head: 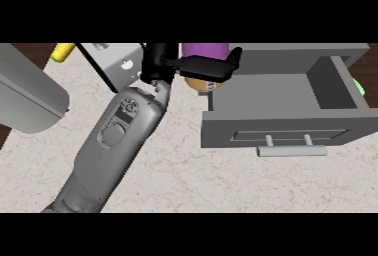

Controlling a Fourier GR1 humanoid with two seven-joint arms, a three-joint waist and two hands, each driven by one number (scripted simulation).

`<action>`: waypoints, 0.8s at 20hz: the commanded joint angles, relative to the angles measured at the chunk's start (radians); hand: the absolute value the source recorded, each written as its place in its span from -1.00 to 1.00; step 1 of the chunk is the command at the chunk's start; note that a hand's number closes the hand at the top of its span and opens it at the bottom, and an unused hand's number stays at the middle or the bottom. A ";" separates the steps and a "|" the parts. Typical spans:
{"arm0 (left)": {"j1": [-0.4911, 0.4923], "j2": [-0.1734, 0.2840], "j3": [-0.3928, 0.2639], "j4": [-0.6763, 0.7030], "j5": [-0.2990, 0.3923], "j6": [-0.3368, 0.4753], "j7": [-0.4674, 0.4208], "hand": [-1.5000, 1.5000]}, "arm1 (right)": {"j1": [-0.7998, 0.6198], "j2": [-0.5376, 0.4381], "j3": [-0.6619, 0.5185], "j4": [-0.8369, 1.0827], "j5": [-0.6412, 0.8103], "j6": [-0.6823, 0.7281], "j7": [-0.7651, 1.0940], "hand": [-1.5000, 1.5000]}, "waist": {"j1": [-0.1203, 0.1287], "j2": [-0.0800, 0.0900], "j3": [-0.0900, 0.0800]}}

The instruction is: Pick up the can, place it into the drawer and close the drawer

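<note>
The can (204,50) has a purple upper part and a tan lower end, and it hangs tilted at the top middle of the head view. My left hand (205,67) is shut on it, fingers curled round its middle and hiding it there. Its grey forearm (122,135) runs up from the lower left. The can sits just over the left rear corner of the open grey drawer (280,134), whose inside shows nothing in it. The drawer's bar handle (291,150) faces me. My right hand does not show.
A grey rounded object (29,95) fills the left edge. A yellow item (63,51) and a light grey box (111,62) lie at the back left. Something green (359,88) peeks out past the drawer's right wall. The pale marbled counter (221,185) spreads below.
</note>
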 commanded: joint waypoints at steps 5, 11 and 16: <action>-0.230 -0.002 -0.073 0.201 0.088 0.127 0.009 1.00 | 0.028 -0.027 -0.054 0.004 -0.052 0.046 -0.027 -1.00 | -0.013 0.001 0.000; -0.413 -0.002 -0.006 0.382 0.130 0.090 0.018 1.00 | -0.034 0.001 -0.002 -0.021 -0.006 -0.013 0.061 -1.00 | -0.011 0.005 0.000; -0.500 -0.002 -0.025 0.571 0.176 0.109 -0.085 1.00 | -0.042 0.006 0.020 0.006 0.025 -0.002 0.018 -1.00 | -0.032 0.011 0.001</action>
